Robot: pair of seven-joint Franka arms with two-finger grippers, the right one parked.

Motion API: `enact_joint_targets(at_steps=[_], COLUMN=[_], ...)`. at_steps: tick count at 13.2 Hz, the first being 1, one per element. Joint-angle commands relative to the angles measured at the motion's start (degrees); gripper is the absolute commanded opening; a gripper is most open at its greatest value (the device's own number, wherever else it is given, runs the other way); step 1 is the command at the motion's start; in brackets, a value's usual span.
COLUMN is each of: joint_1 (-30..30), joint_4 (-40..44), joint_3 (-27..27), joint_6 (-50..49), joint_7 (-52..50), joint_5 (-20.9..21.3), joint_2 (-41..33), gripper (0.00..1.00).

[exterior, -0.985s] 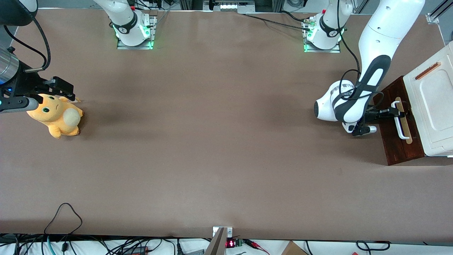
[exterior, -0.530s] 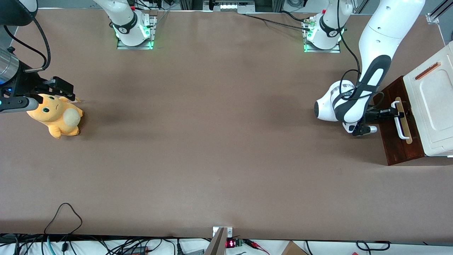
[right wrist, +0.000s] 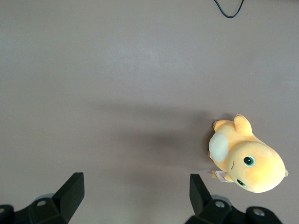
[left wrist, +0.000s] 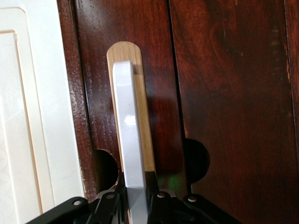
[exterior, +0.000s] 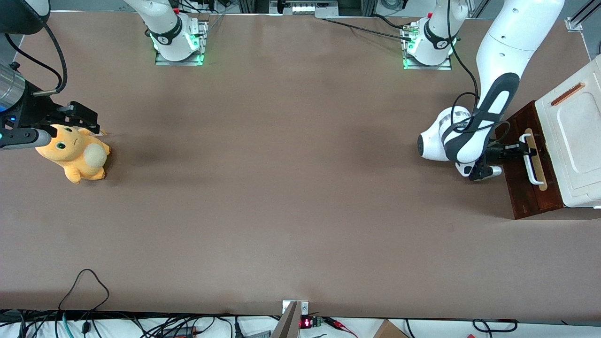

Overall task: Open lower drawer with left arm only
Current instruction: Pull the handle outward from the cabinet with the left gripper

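The bench [exterior: 281, 188] is a broad brown surface, and at the working arm's end of it stands a white cabinet [exterior: 575, 145] with the lower drawer [exterior: 526, 188] showing below its moulded top as a dark reddish-brown front, still shut. The left arm [exterior: 497, 70] reaches down to it, wrist low in front of the drawer. Its pincer [exterior: 529, 151] is closed around the white bar handle [left wrist: 128, 135], one finger either side, gripping near the end of the bar that lies farther from the front camera. My worry is that this off-centre hold could skew the drawer and jam it as it is pulled, or that the smooth bar could slip through the fingers. The light cabinet may also slide along with the pull. A yellow plush toy [exterior: 75, 157] lies well away toward the parked arm's end, and nothing blocks the drawer's path
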Motion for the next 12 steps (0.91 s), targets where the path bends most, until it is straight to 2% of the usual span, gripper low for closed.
enact_joint_targets(at_steps=[1, 8, 12], joint_1=[-0.65, -6.36, -9.34], joint_4=[0.47, 1.62, 3.90], joint_3=[0.56, -1.45, -4.28], joint_6=[0.52, 1.40, 1.49], joint_7=[1.39, 3.23, 8.15], joint_5=[0.91, -2.25, -8.57], joint_2=[-0.48, -1.00, -2.06], gripper=[0.00, 0.00, 0.00])
